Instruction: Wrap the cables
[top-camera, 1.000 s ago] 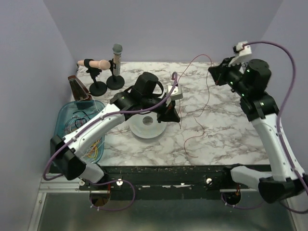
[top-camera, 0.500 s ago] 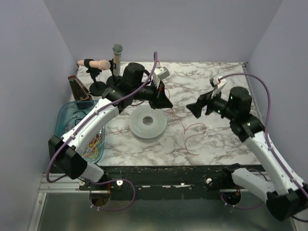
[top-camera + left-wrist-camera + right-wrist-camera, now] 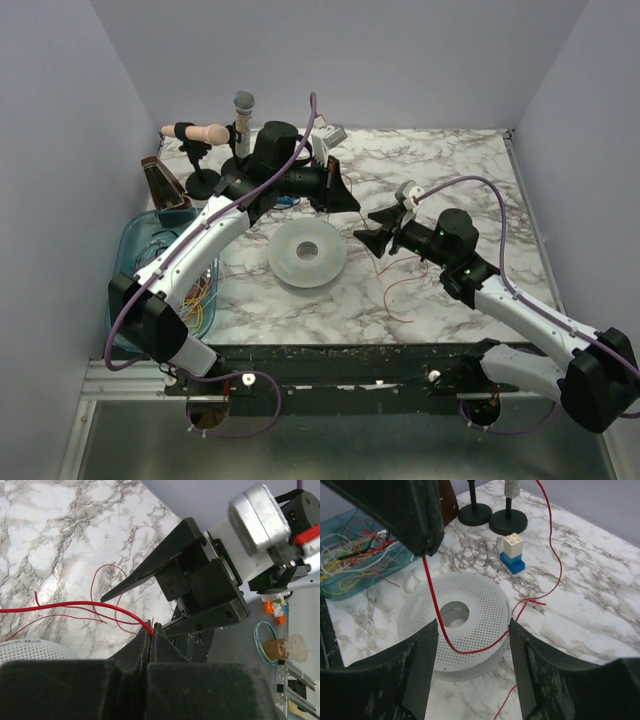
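on the marbled surface (image 3: 450, 170) are set a pale spool (image 3: 326, 263), a teal tray (image 3: 130, 245), two black stands (image 3: 203, 184), a toy block (image 3: 513, 555) and red cables (image 3: 387, 298).

Straight ahead of the right gripper (image 3: 472, 625) lies the spool (image 3: 485, 605), left gripper (image 3: 395, 510) looming above-left — bare bench (image 3: 600, 600) rightward.

The left arm (image 3: 185, 262) and right arm (image 3: 520, 315) wear white shells over their long links, with bulky black joint housings behind the fingers. The left gripper (image 3: 350, 205) and right gripper (image 3: 364, 228) have matte black, wedge-shaped fingers tapering to narrow tips. A thick purple hose (image 3: 480, 182) trails back from each wrist. Behind the right fingers sits a white block topped by a silvery camera housing (image 3: 260, 512), edged with what may be a green circuit board.
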{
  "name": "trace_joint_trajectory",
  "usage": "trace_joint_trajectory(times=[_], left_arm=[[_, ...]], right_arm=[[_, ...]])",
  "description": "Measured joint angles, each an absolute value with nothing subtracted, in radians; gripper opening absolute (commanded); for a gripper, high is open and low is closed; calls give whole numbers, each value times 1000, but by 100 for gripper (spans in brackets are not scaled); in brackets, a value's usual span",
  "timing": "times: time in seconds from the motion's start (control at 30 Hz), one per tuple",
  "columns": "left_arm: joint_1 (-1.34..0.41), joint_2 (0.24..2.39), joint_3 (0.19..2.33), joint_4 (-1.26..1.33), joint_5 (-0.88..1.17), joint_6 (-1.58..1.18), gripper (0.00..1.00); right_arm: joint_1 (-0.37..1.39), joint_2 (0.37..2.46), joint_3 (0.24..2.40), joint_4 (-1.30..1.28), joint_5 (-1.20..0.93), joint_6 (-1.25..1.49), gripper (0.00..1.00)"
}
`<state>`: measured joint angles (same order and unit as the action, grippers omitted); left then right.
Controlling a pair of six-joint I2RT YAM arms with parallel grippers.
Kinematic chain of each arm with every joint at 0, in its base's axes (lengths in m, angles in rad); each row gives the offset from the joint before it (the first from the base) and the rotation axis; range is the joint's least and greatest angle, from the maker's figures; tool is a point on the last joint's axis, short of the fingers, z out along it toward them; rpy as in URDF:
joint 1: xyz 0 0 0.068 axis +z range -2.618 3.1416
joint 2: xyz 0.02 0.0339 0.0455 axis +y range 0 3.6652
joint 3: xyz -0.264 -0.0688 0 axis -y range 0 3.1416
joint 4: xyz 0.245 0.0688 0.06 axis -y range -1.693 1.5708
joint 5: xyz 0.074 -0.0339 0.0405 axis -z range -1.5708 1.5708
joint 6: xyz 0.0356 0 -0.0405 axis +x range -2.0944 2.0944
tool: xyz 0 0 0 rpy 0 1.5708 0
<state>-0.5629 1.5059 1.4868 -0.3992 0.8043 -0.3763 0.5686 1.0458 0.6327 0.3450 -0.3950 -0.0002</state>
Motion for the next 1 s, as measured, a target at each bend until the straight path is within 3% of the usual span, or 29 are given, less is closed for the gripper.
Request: trace_joint_trajectory(times=[0.07, 0.1, 0.17, 0.2, 0.23, 0.3, 0.33, 0.53, 0.67, 0.83, 1.0], left_arm=[[-562, 1505, 1488, -398, 804, -382, 0], [-558, 1505, 1489, -398, 804, -383, 0], [-551, 1504, 1489, -398, 804, -383, 0], [-543, 1502, 1489, -398, 803, -380, 15], [-538, 1501, 1489, -399, 802, -376, 44], [-529, 1500, 1500, -420, 782, -337, 87], [-524, 1500, 1510, -439, 766, -316, 95], [-514, 1481, 1547, -548, 658, -77, 98], [-488, 1430, 1557, -632, 654, 73, 96], [-430, 1366, 1628, -662, 654, 59, 89], [-400, 1296, 1651, -593, 627, -215, 88]], right_arm=[[569, 1078, 633, 398, -384, 17, 12], [569, 1089, 633, 424, -378, 28, 3], [569, 1097, 633, 458, -374, 56, 1], [569, 1097, 635, 464, -375, 68, 1], [569, 1097, 641, 465, -375, 81, 1], [569, 1103, 673, 440, -382, 126, 1], [569, 1108, 703, 412, -383, 154, 1], [534, 1126, 910, 226, -423, 364, 1], [447, 1115, 917, 244, -493, 566, 1], [415, 1052, 850, 427, -419, 785, 1], [460, 1054, 817, 810, -222, 947, 1]])
